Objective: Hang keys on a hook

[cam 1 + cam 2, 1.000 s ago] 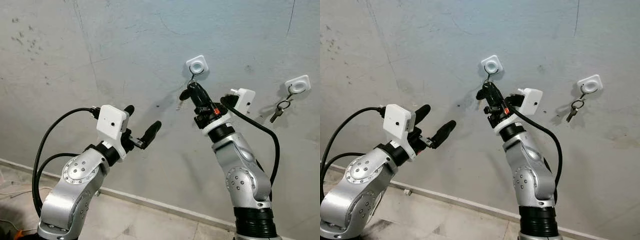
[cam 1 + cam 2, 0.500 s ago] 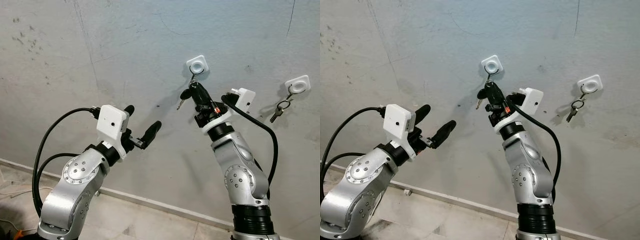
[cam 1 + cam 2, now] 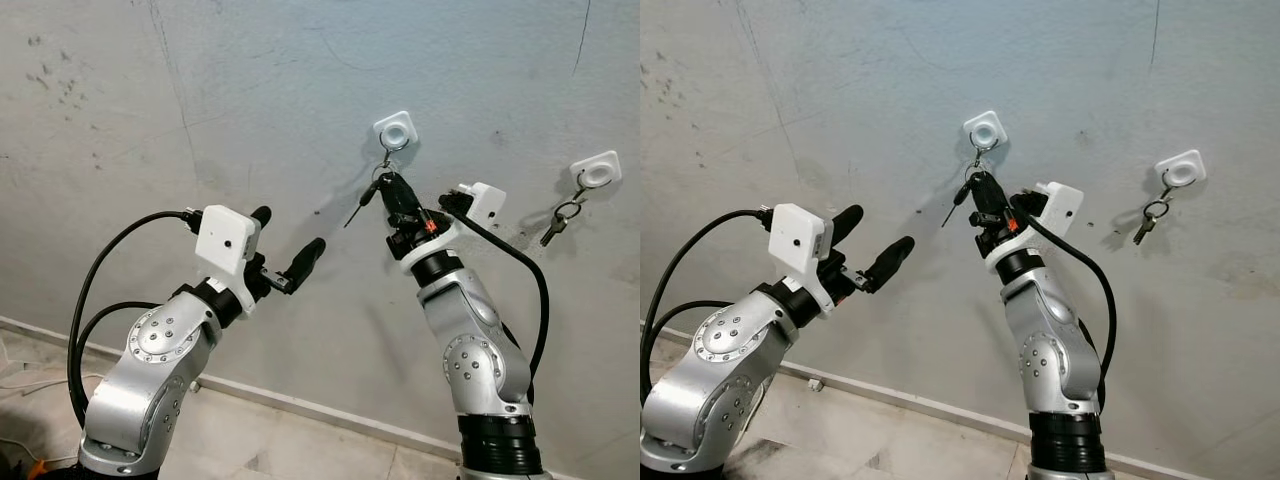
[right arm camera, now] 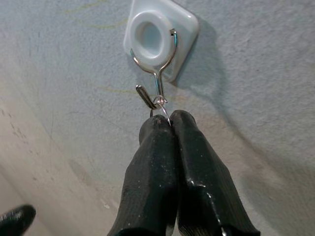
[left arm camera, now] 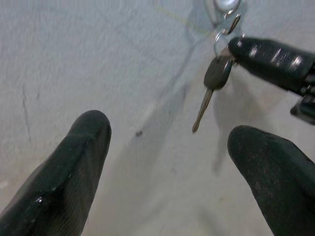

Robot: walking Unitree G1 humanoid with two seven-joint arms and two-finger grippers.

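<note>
A white wall hook [image 3: 396, 130] with a wire loop [image 4: 157, 78] is fixed to the grey wall. My right gripper [image 3: 388, 187] is raised just under it, shut on a small key ring [image 4: 161, 104]. The ring sits at the wire's lower bend, touching it. A dark-headed key [image 5: 215, 74] hangs from the ring and slants down to the left of the fingers [image 4: 192, 162]. My left gripper [image 3: 288, 230] is held up further left, away from the hook, open and holding nothing.
A second white hook [image 3: 597, 170] on the wall at the right carries another set of keys [image 3: 555, 222]. The grey wall [image 3: 150, 120] meets a pale floor [image 3: 300, 440] along a low skirting strip.
My right gripper has moved slightly down from the hook with the ring, and the key has swung out to the left. The left arm has risen slightly.
</note>
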